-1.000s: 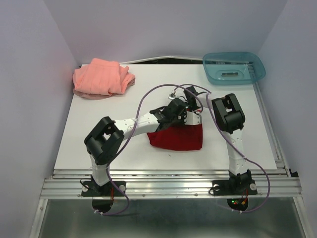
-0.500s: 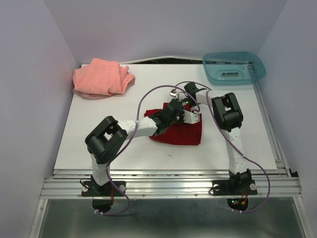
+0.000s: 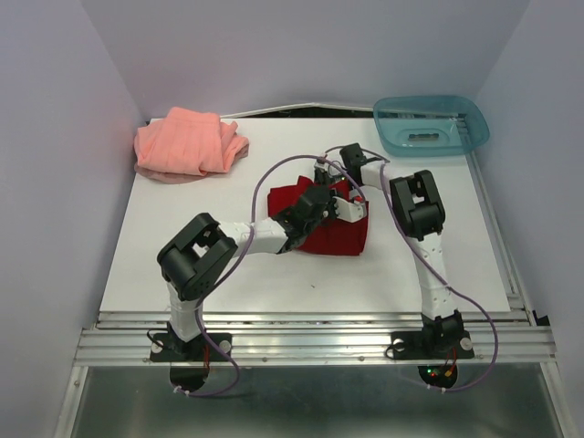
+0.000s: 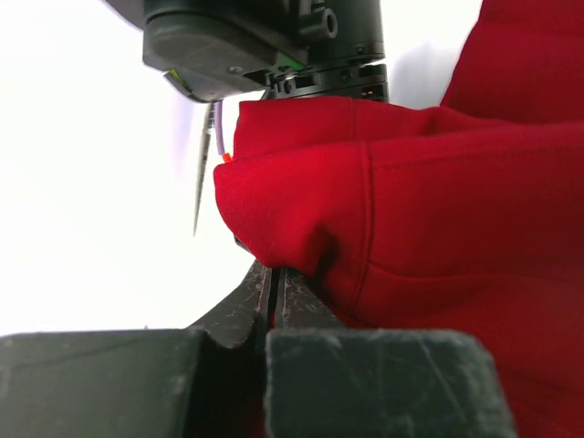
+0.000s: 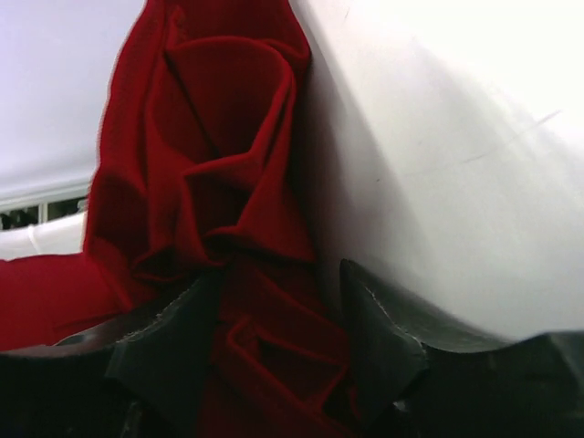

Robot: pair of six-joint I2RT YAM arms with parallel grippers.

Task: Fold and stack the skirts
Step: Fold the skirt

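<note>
The deep red skirt (image 3: 321, 230) lies folded in the middle of the table, and it fills the right half of the left wrist view (image 4: 438, 201). My left gripper (image 3: 325, 192) (image 4: 274, 269) is shut on a folded edge of it at the far side. My right gripper (image 3: 330, 174) (image 5: 278, 278) is just beyond, open, with bunched red skirt (image 5: 219, 137) loose between its fingers. Its black body (image 4: 274, 46) shows at the top of the left wrist view. The salmon-pink skirt (image 3: 187, 143) sits rumpled at the far left corner, away from both grippers.
A translucent teal tray (image 3: 429, 128) stands at the far right corner. Purple cables (image 3: 274, 178) loop over the table around both arms. Walls close in the left, right and far sides. The table's metal rail (image 3: 310, 342) runs along the near edge.
My left gripper has carried the red skirt's edge toward the far side, dragging the cloth along. My right gripper has gone from shut to open and shifted slightly toward the far side.
</note>
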